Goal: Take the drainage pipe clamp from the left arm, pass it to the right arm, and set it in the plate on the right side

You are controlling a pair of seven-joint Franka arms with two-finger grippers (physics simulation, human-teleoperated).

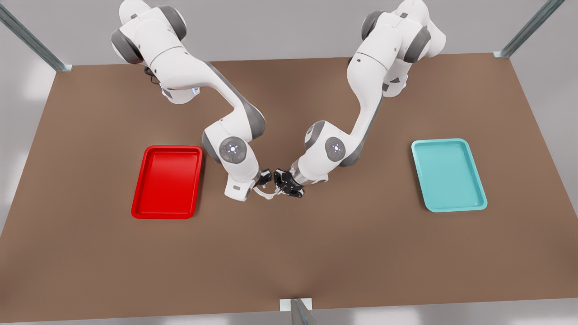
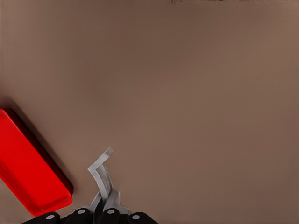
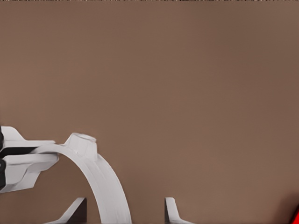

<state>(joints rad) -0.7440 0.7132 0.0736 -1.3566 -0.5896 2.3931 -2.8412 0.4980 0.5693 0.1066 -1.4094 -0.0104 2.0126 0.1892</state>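
Observation:
The drainage pipe clamp (image 1: 270, 195), a thin white C-shaped half-ring, hangs just above the table's middle between both arms. My left gripper (image 1: 282, 187), on the arm at the front view's right, is shut on one end of it; in the left wrist view the clamp (image 2: 102, 175) sticks out from that gripper (image 2: 105, 204). My right gripper (image 1: 265, 182) (image 3: 124, 211) stands open with the clamp's arc (image 3: 100, 177) passing between its fingers, untouched. The other gripper's fingers (image 3: 23, 168) pinch the clamp's far end. The red plate (image 1: 167, 181) (image 2: 28, 163) lies at the front view's left.
A teal tray (image 1: 449, 174) lies at the front view's right. The brown table (image 1: 289, 253) stretches wide toward the front edge. Metal frame posts (image 1: 528, 29) stand at the back corners.

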